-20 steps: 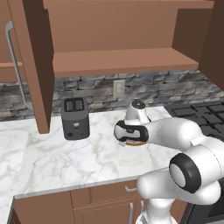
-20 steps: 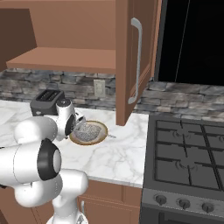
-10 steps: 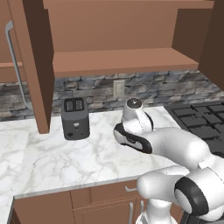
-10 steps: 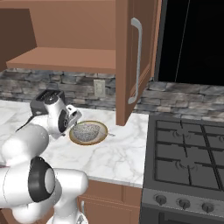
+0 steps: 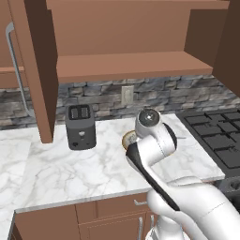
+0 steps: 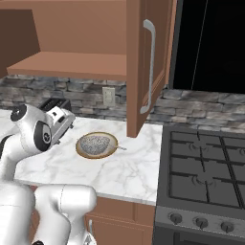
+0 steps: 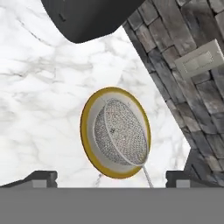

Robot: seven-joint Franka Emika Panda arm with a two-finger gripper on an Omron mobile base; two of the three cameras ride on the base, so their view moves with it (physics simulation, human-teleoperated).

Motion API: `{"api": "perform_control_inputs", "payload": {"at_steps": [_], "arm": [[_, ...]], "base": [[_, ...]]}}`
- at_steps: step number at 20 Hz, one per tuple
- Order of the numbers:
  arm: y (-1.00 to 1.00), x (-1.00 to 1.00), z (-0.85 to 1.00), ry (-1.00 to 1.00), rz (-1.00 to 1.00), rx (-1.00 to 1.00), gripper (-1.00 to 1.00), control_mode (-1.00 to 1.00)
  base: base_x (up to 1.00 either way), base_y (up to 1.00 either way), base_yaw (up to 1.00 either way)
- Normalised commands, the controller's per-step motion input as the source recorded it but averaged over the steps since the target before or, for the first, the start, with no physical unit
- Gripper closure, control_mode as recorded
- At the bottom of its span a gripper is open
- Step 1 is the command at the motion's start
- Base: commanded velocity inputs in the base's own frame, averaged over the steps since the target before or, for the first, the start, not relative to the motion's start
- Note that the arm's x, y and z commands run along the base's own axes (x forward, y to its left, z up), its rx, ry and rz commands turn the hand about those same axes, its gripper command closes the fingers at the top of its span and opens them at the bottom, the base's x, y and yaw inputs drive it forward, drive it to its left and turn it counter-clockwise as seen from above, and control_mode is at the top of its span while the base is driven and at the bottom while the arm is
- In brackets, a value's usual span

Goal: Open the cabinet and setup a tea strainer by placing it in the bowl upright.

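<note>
The cabinet (image 5: 131,65) (image 6: 72,64) stands open, its doors swung out to either side. On the marble counter lies the bowl (image 6: 84,152) (image 7: 87,131) with its brown rim; in the left base view the bowl (image 5: 127,139) peeks out behind my arm. The tea strainer (image 6: 95,143) (image 7: 120,131) rests inside it, mesh cup down in the bowl, thin handle (image 7: 147,175) sticking out over the rim. My gripper (image 7: 112,178) (image 6: 68,125) hovers above and to the left of the bowl, open, with nothing between its fingertips (image 7: 41,177).
A dark two-slot toaster (image 5: 80,126) (image 7: 87,17) stands left of the bowl by the stone backsplash. A wall outlet (image 6: 108,97) sits behind. The open right door (image 6: 146,62) hangs over the counter's right end. A black stove (image 6: 206,172) adjoins.
My gripper has drawn back from the bowl, up and to the left, and its jaws have spread a little wider. The tea strainer stays in the bowl.
</note>
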Motion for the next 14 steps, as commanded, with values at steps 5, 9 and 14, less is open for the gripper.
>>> {"api": "perform_control_inputs", "payload": {"at_steps": [5,9,14], "arm": [[-0.39,-0.93,0.96,-0.07,-0.32,0.04,-1.00,-1.00],[-0.43,-0.87,1.00,-0.01,-0.38,0.13,-1.00,-1.00],[-0.25,-0.72,0.73,0.11,-0.28,0.27,-1.00,-1.00]], "base": [[0.00,0.00,0.00],[0.00,0.00,0.00],[0.00,0.00,0.00]]}}
